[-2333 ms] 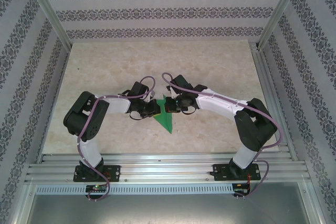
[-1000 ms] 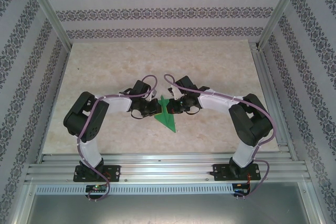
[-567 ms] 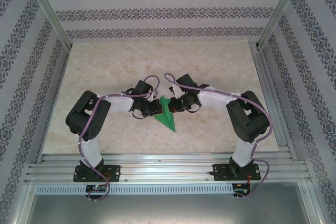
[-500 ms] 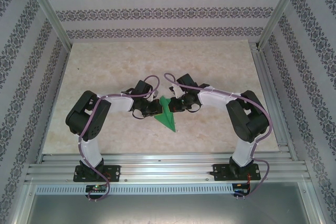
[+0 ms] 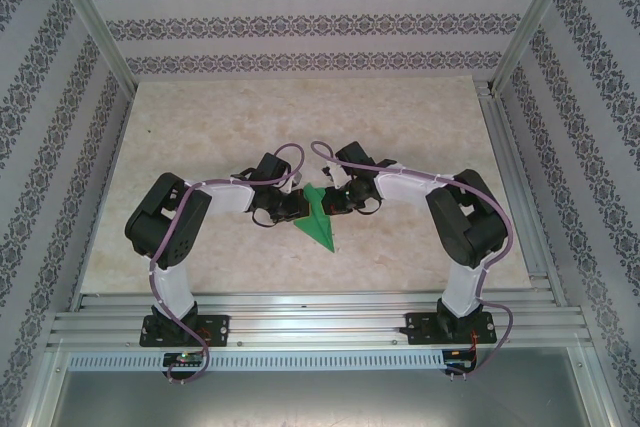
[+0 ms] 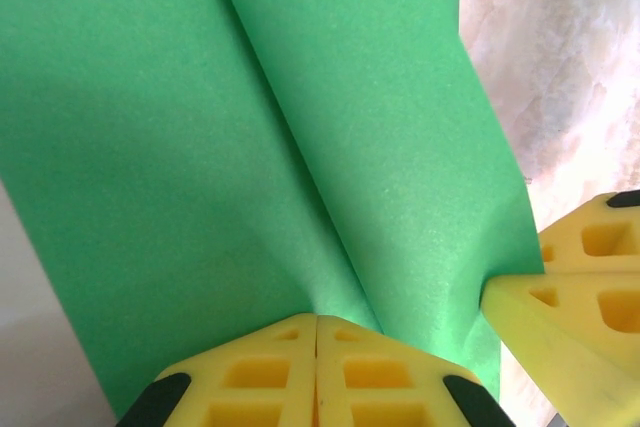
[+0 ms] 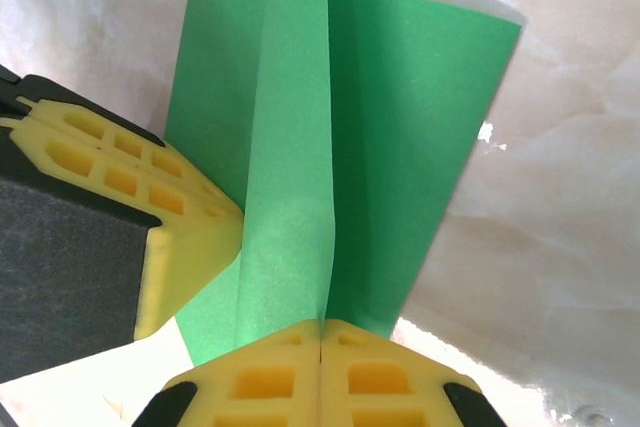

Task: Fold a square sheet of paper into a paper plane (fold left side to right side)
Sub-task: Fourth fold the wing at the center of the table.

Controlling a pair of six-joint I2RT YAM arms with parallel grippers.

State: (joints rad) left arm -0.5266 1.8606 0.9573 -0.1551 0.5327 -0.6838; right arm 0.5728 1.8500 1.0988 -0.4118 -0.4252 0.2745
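The square sheet of paper (image 5: 319, 224) is bright green and folded into a narrow pointed paper plane shape, its tip toward the near edge at mid-table. My left gripper (image 5: 298, 205) is shut on its left side, pressing down on the green paper (image 6: 180, 147) beside the fold. From the right, my right gripper (image 5: 329, 203) is shut on a standing flap (image 7: 320, 324) of the paper (image 7: 400, 107). The two grippers face each other a finger's width apart: the right one's yellow fingers (image 6: 570, 297) press the paper's edge, and the left one's fingers (image 7: 185, 237) sit beside the flap.
The marble-look tabletop (image 5: 300, 117) stretches open behind and beside the paper. Aluminium rails (image 5: 320, 312) run along the near edge, and patterned walls close three sides. A small white speck (image 7: 485, 132) lies on the table by the paper's right edge.
The right arm's elbow has swung inward to the left, and both grippers have crept a little to the right with the paper still between them.
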